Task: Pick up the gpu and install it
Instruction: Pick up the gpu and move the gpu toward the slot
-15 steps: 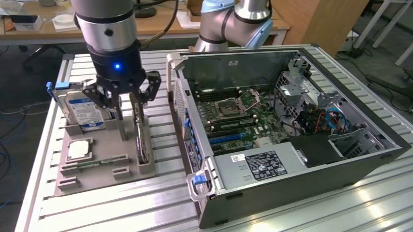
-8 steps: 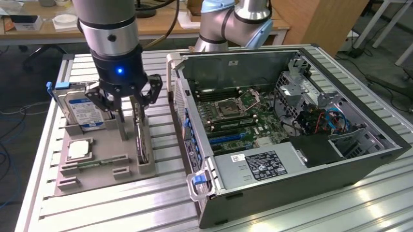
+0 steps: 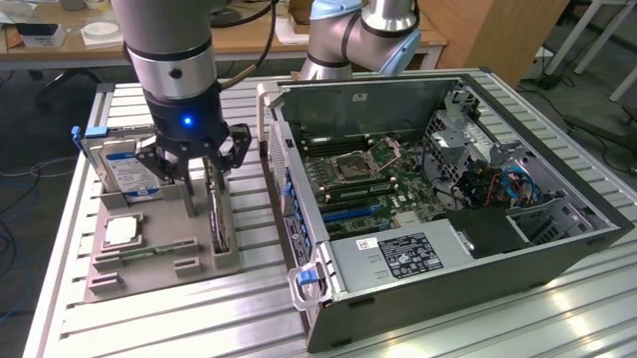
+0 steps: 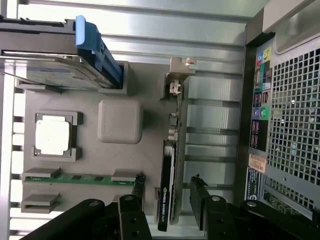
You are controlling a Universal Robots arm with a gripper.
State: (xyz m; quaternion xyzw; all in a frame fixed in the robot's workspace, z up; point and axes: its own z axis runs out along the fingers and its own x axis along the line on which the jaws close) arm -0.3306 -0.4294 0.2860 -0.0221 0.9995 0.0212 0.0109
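The gpu (image 3: 217, 218) stands on its edge in a slot of the grey holder tray (image 3: 149, 282), on the exterior view's left. In the wrist view the gpu (image 4: 171, 150) appears edge-on, a thin dark and green card with its silver bracket (image 4: 178, 75) at the far end. My gripper (image 3: 199, 168) hangs just over the card. It is open, and its black fingers (image 4: 201, 195) stand one on each side of the card without touching it (image 4: 168, 179).
The open computer case (image 3: 557, 246) lies to the exterior view's right, motherboard (image 3: 363, 186) exposed. The tray also holds a silver hard drive (image 3: 124, 170) in a blue bracket (image 4: 95, 47), a processor chip (image 4: 52, 137) and a memory stick (image 4: 80, 177). Another arm's base (image 3: 353, 37) stands behind.
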